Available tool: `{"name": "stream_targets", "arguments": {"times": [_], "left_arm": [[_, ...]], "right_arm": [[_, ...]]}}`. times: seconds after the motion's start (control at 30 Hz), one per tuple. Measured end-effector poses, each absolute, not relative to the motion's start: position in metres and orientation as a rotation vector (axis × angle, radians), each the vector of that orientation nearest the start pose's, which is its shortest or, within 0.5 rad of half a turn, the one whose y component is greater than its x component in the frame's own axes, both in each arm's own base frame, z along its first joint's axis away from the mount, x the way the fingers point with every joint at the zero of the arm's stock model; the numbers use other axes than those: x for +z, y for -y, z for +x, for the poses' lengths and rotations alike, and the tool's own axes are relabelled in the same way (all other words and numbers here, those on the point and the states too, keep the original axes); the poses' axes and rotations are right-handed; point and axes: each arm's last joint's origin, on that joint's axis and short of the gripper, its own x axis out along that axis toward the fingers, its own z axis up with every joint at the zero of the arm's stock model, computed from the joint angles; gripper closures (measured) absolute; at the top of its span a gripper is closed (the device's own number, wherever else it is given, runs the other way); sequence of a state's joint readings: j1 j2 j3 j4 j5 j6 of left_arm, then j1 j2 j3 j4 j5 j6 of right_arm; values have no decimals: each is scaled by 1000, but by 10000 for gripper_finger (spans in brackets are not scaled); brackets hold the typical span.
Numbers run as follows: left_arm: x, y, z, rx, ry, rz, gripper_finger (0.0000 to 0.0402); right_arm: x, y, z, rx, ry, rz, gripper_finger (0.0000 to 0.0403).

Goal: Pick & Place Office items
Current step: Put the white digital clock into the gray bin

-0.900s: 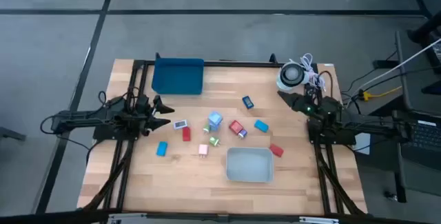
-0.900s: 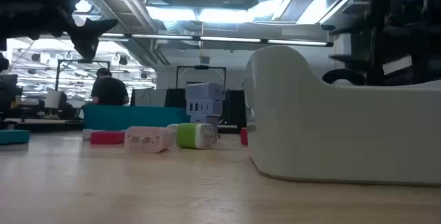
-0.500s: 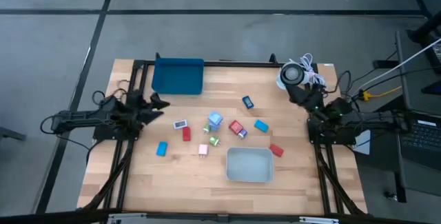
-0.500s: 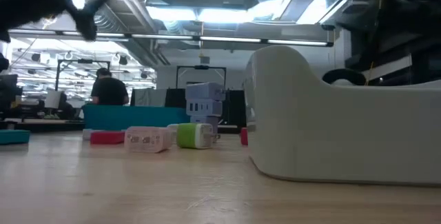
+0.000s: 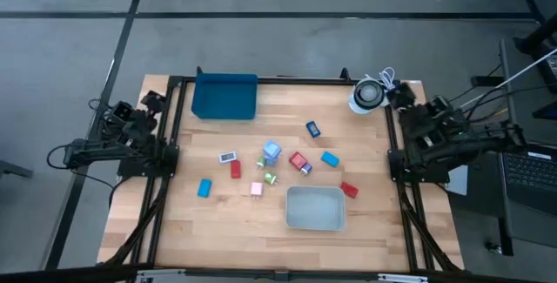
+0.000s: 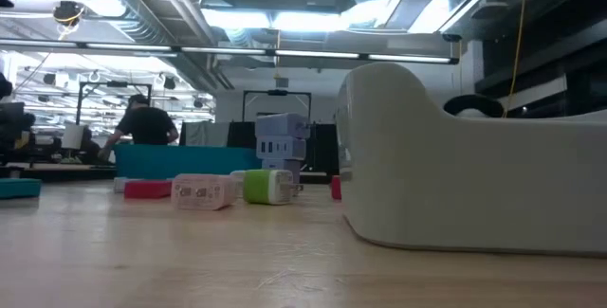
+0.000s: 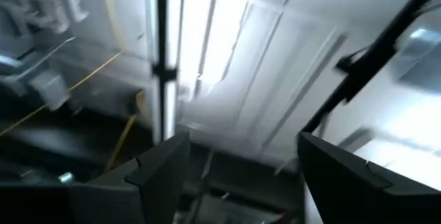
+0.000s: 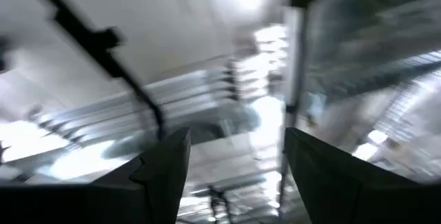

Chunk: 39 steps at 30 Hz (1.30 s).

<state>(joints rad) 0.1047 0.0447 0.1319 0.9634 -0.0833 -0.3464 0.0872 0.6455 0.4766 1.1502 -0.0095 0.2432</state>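
Well, both arms had pulled right back off the table since a moment earlier: the left gripper [image 5: 130, 117] was folded up at the left edge and the right gripper [image 5: 418, 113] at the right edge, wrist cameras pointing at the ceiling. Each showed its fingers spread apart with nothing between them. My read was that no pick was in hand and the task stood at a reset or a finish. The office items [image 5: 271, 166] lay loose mid-table, between the dark blue tray [image 5: 224, 97] and the pale bin [image 5: 315, 209], none inside either. I counted about twelve: three red, two blue, two light blue, one white, one pink, two green, one purple. One coiled cable [image 5: 368, 95] sat near the right arm.
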Motion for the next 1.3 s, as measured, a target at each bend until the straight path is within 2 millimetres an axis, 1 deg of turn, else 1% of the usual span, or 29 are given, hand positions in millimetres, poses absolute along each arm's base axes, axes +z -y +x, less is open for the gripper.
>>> {"name": "stream_targets", "arguments": {"times": [0.03,0.1,0.17,0.23,0.3,0.37,0.43,0.5,0.57,0.63,0.7,0.8,0.9,1.0,1.07,1.2,1.3], "left_arm": [[284,-8,46,14,1033,-296,137],[294,-9,52,49,969,-293,137],[306,-9,57,44,948,-289,137],[324,-9,61,32,953,-317,137],[347,-10,62,32,980,-319,137],[374,-10,63,55,995,-260,137],[403,-10,68,90,937,-189,137],[430,-12,76,180,780,-140,137],[452,-15,84,298,523,-87,137],[467,-19,93,411,243,-64,137],[473,-22,102,485,-26,-43,137],[472,-24,114,548,-349,-62,137],[458,-25,128,575,-596,-124,137],[434,-23,140,526,-821,-213,137],[416,-18,147,463,-949,-269,137],[377,3,154,326,-1123,-350,137],[349,23,153,259,-1208,-389,137]], "right_arm": [[373,-12,116,233,973,225,160],[393,-12,120,229,964,181,160],[412,-12,121,212,936,155,160],[429,-12,122,200,869,138,160],[442,-12,121,198,788,133,160],[454,-12,119,206,744,132,160],[467,-12,114,223,749,123,160],[479,-12,108,215,766,101,160],[487,-11,103,195,742,94,160],[494,-10,100,197,675,104,160],[499,-9,99,166,588,141,160],[500,-7,101,86,414,169,160],[499,-8,109,63,271,228,162],[495,-10,124,88,186,329,173],[491,-12,135,107,138,369,182],[484,-20,151,154,62,414,196],[482,-26,157,170,40,434,198]]}}
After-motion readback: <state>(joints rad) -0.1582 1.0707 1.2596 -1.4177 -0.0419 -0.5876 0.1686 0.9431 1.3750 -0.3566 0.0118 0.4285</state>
